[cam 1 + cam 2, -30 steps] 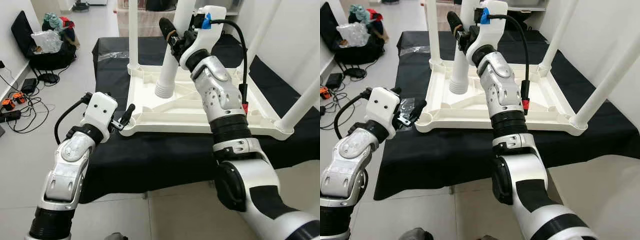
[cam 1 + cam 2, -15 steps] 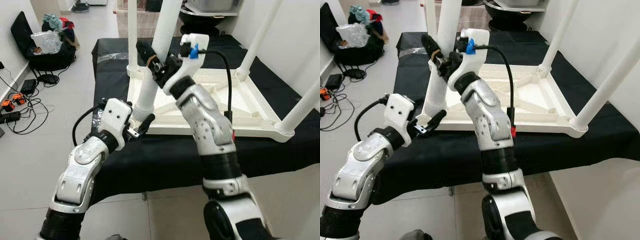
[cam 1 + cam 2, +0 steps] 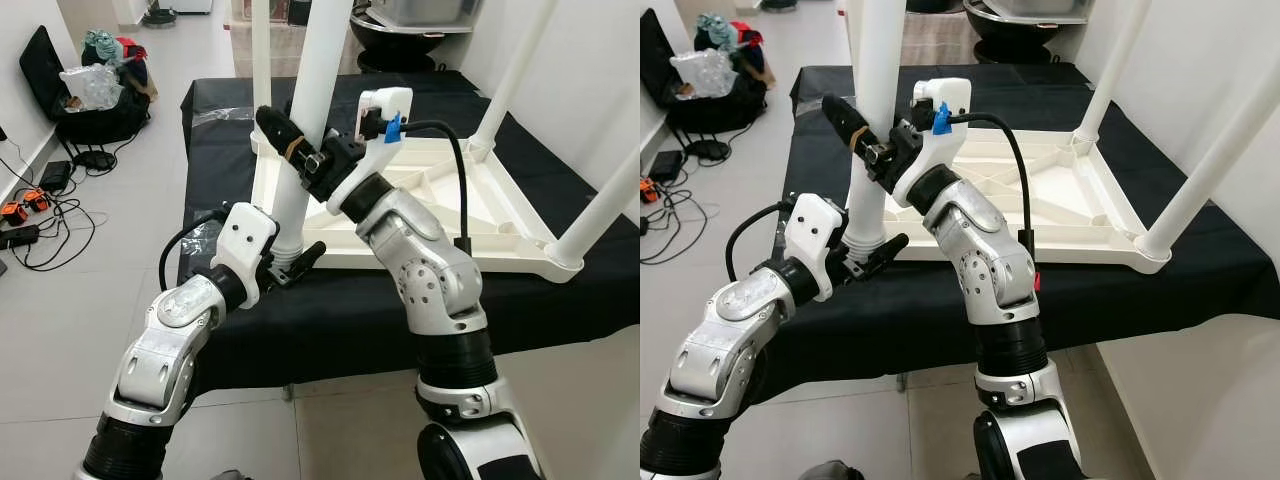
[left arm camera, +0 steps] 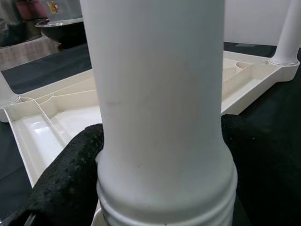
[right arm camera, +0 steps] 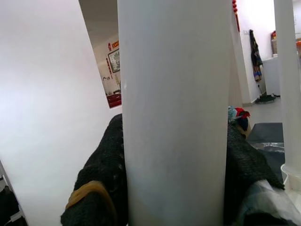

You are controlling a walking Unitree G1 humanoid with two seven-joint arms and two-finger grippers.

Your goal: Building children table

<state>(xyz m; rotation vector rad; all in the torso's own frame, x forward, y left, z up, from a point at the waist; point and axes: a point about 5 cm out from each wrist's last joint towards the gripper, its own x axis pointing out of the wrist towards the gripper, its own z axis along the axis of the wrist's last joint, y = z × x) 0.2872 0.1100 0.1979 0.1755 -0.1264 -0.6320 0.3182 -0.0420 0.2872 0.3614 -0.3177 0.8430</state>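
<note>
On the far left, on the grey floor [image 3: 40, 330], a black bag [image 3: 75, 105] sits by the wall with a clear plastic bag [image 3: 90, 80] on top, and some black cables [image 3: 40, 215] lie near it. A table with a black cloth [image 3: 330, 310] stands in front of the robot. On the cloth lies a white children's table [image 3: 480, 215], turned upside down, so its flat top is on the cloth. Three white legs stick up from its corners: one at the back left [image 3: 261, 60], one at the back right [image 3: 515, 75] and one at the front right [image 3: 605, 210]. At the front left corner stands the fourth white table leg [image 3: 305, 130]. It is upright, and its ribbed bottom end is right at that corner. The left gripper [image 3: 290, 262] holds this leg low down, just above the ribs, with one black finger [image 4: 66, 174] pressed on each side. The right gripper [image 3: 290, 145] holds the same leg higher up. Its black fingers [image 5: 103, 174] are also pressed on both sides of the leg. A black wire [image 3: 455, 170] loops from the right wrist down the silver arm.
</note>
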